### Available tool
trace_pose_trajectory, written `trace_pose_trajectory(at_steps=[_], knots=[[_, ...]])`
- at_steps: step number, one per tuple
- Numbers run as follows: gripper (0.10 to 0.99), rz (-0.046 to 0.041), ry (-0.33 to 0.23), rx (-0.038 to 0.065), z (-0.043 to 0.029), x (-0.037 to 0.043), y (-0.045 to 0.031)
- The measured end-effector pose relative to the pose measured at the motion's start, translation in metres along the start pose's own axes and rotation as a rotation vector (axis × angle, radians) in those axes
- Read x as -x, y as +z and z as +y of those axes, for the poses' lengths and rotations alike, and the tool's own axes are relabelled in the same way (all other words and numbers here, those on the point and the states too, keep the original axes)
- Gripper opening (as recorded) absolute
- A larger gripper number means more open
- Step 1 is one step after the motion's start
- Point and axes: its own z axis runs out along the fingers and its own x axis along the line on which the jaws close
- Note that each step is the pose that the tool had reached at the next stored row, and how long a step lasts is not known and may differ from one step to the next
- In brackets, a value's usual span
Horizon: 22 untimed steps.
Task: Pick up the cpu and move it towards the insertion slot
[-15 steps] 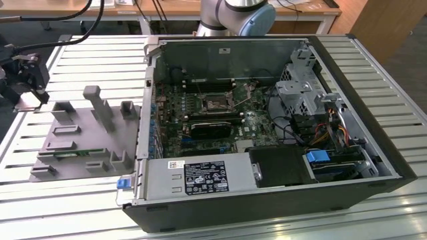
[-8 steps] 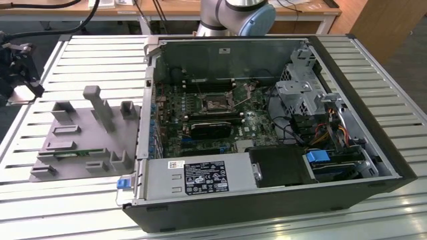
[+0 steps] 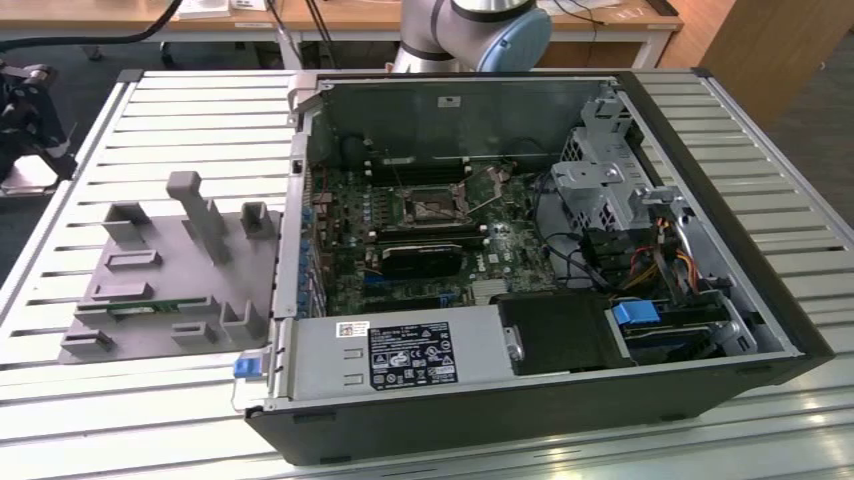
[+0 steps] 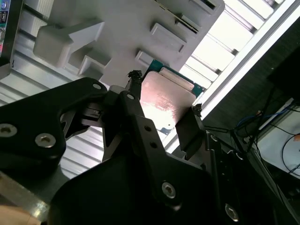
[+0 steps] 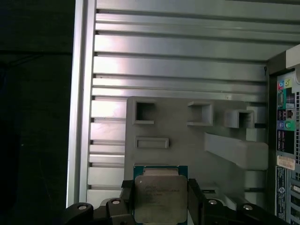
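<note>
Silver chip [image 5: 160, 199] sits clamped in our gripper [image 5: 160, 193] over the grey fixture [image 5: 187, 140]; we judge the carry to the socket [image 3: 430, 205] needs it kept level.

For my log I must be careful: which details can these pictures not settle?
First wrist view: the cpu is cut off by the picture's edge.
Second wrist view: the gripper hides part of the cpu.
Exterior view: the insertion slot is too small to see its lever's position.
</note>
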Motion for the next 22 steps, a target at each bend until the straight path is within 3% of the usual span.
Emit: trace_pose_trajectory(at_steps=[17, 22], knots=[[0.541, -0.0001, 0.0, 0.0, 0.0016, 0.0017, -0.0425], [0.541, -0.0003, 0.0, 0.0, 0.0017, 0.0018, -0.045]])
